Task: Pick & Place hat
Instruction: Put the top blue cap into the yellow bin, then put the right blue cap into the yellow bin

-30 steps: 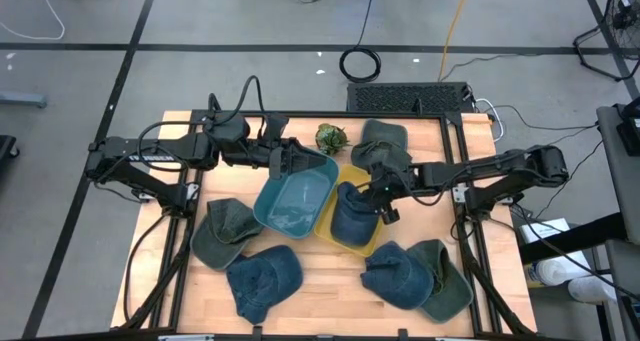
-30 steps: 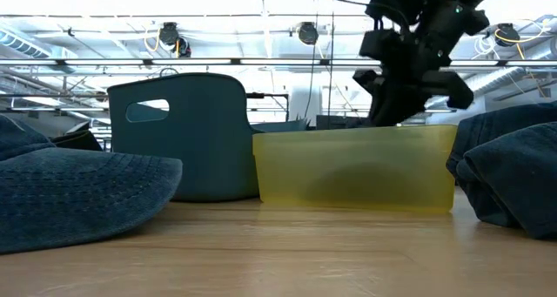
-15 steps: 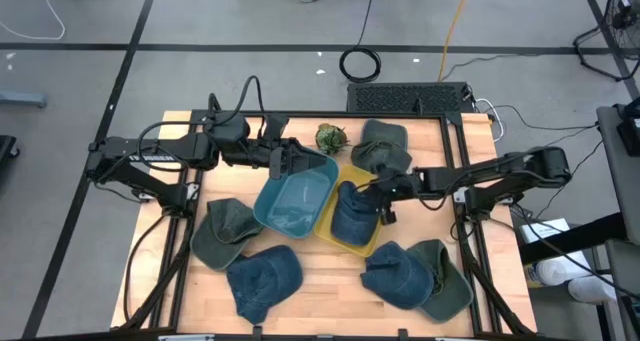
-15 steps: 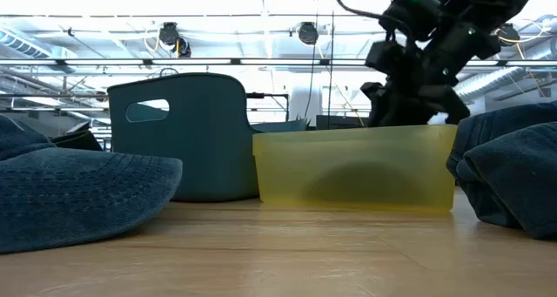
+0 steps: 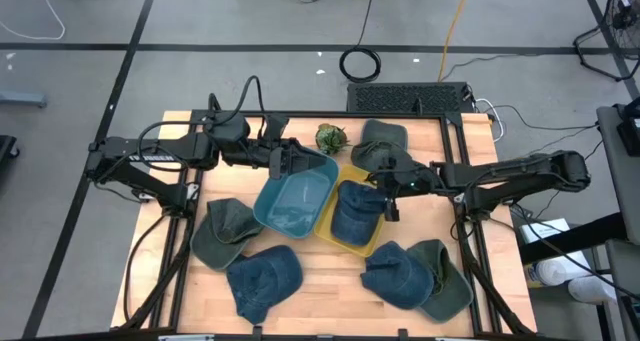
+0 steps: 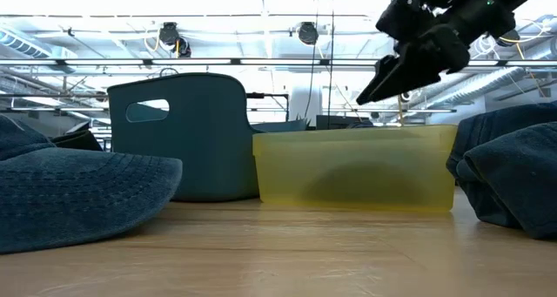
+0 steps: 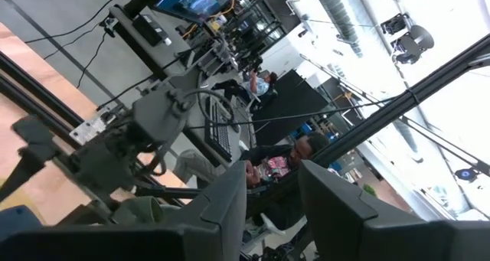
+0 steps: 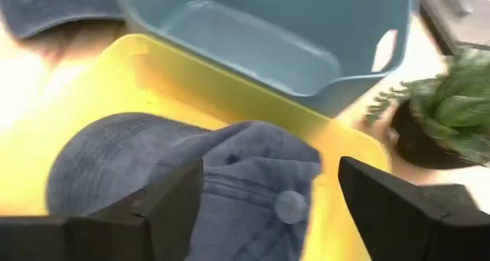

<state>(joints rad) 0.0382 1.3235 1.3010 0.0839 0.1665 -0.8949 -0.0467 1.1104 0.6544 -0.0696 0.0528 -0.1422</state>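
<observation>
1. The blue denim hat (image 5: 352, 213) lies inside the yellow bin (image 5: 331, 233), crumpled, with its crown rounded to one side and its panels folded over each other.
2. In the right wrist view the hat (image 8: 191, 186) shows soft, washed blue cloth, stitched seams, and a cloth-covered button on top of the crown.
3. The right hand (image 5: 389, 193) is above the yellow bin's edge nearest the right arm, just beside the hat, with its fingers (image 8: 390, 203) spread wide and nothing between them.
4. In the low view the right hand (image 6: 387, 81) hangs above the rim of the yellow bin (image 6: 355, 170), clear of it.
5. The left hand (image 5: 290, 161) is high above the teal bin (image 5: 293, 203); it does not grip the rim.
6. The teal bin touches the yellow bin side by side in the middle of the wooden surface (image 5: 320, 291).
7. 5 more hats lie on the surface: 1 green (image 5: 222, 231) and 1 blue (image 5: 264, 281) on the left side, 1 blue (image 5: 396, 273) and 1 green (image 5: 450, 286) on the right side, and 1 green (image 5: 382, 139) at the far edge.
8. A small potted plant (image 5: 330, 137) stands at the far edge, beside that far green hat.
</observation>
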